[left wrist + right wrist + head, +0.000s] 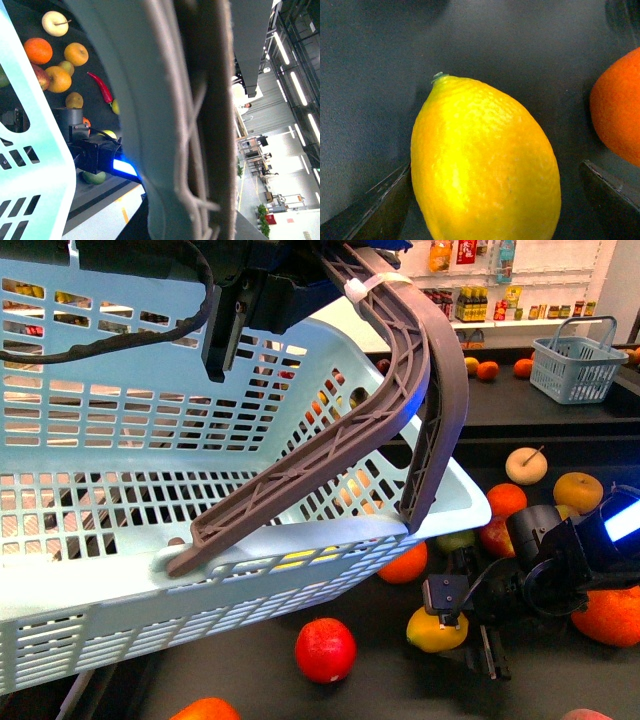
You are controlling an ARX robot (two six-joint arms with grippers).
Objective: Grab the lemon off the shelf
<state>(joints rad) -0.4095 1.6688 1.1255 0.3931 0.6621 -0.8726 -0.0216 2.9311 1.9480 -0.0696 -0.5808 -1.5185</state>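
Within spread right gripper, lemon

The robot's black jointed right arm reached in low from the right side of the front view, a bright blue light strip glowing on its upper segment. Its wrist was bent downward and toward the left, so the black two-fingered right gripper sat close above the surface. The right wrist view showed its two dark flat fingers spread well apart. The bulky black left arm was raised high at the top of the front view, with a black cable looping from it. The left gripper's jaws were closed on the grey basket handle.
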